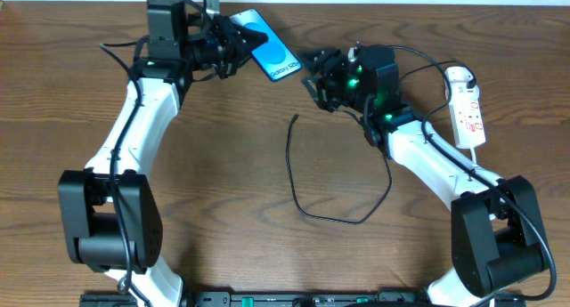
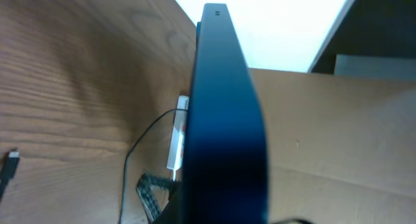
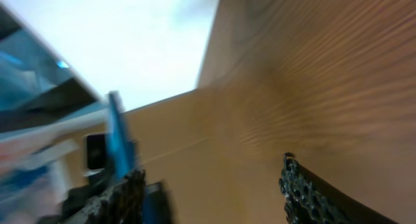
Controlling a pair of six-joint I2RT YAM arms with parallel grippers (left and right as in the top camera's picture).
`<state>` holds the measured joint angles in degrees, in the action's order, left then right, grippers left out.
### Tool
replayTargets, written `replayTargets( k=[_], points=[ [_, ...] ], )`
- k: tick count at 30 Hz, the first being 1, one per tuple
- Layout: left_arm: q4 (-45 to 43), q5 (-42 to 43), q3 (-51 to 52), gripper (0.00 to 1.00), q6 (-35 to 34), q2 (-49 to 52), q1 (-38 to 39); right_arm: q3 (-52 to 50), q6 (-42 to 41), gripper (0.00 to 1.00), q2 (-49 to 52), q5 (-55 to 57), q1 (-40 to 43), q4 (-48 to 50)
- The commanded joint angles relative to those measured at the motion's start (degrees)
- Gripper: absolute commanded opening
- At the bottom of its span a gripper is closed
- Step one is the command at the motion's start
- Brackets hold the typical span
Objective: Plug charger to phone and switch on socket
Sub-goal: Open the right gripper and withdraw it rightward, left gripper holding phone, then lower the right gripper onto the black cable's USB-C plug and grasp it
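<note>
One phone (image 2: 224, 120) clamped in left gripper (image 1: 236, 42), upper left; right gripper (image 3: 211, 188) spread, empty; one charger (image 1: 289, 160), one socket (image 1: 465, 107).

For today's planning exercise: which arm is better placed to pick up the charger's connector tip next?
Probably right: the right gripper is open, empty and nearest the charger tip; the left gripper holds the phone.

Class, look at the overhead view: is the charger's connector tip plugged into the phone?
No, the charger's connector tip lies on the bare table, apart from the phone.
</note>
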<state>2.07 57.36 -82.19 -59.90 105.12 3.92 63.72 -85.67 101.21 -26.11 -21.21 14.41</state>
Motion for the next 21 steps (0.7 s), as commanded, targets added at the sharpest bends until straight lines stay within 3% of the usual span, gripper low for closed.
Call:
replayTargets(
  k=[1,7,15,21],
  points=[
    [-0.83,7.43,-0.52,0.07,4.63,-1.07,-1.6,0.15,16.09,0.63,-0.33,0.04,1.36,-3.85],
    [-0.83,10.75,-0.52,0.07,5.9,-1.07,-3.63,0.13,29.97,0.54,-0.33,0.24,2.36,-10.14],
    [-0.15,16.35,-0.37,0.07,10.36,-1.07,-5.27,0.13,42.53,0.54,-0.33,-0.37,2.38,-15.52],
    [2.38,18.14,0.63,0.07,14.49,-1.05,-6.34,0.13,46.51,0.56,-0.33,-1.11,1.64,-18.14]
  ],
)
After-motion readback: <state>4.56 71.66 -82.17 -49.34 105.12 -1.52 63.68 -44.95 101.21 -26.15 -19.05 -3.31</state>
